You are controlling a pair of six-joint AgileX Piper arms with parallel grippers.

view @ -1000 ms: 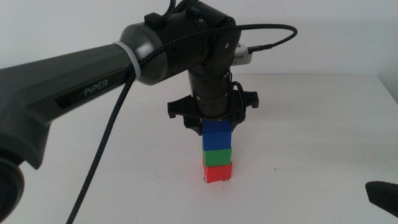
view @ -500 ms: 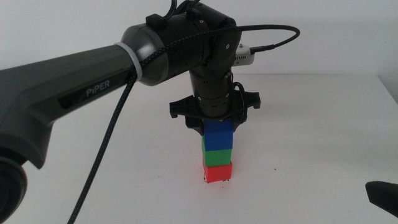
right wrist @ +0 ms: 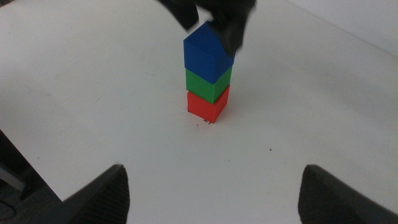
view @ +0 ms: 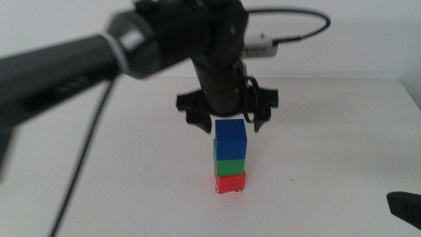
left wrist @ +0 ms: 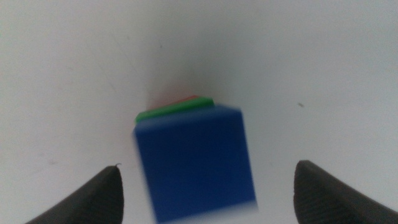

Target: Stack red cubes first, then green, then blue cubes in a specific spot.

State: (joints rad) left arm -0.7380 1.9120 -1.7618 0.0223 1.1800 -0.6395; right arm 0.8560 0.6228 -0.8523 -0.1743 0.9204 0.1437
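Three cubes stacked in one column, lower centre of the middle view: red cube (view: pixel 231 182) on the white table (view: pixel 329 145), green cube (view: pixel 229 158) on top of it, blue cube (view: pixel 230 136) on top of that

Stack looks roughly straight; edges slightly offset between layers, blue sits a touch rotated versus green in the right wrist view

Small black corner marks (view: pixel 219 192) visible at the base of the red cube, touching its lower edge, so the stack sits on the marked spot

Left gripper (view: pixel 228 122) hangs directly above the blue cube, centre of the middle view, arm coming in from the upper left. Jaws spread wide, tips out to either side of the cube top and clear of it, holding nothing. Arm is motion-blurred in this frame

Left wrist view: blue cube fills the middle, blurred, with a sliver of green and red showing behind its far edge; both jaw tips well apart from the cube faces

Right gripper (view: pixel 406 208) parked at the lower right corner of the middle view, well away from the stack. Its jaws stand wide apart in the right wrist view, nothing between them
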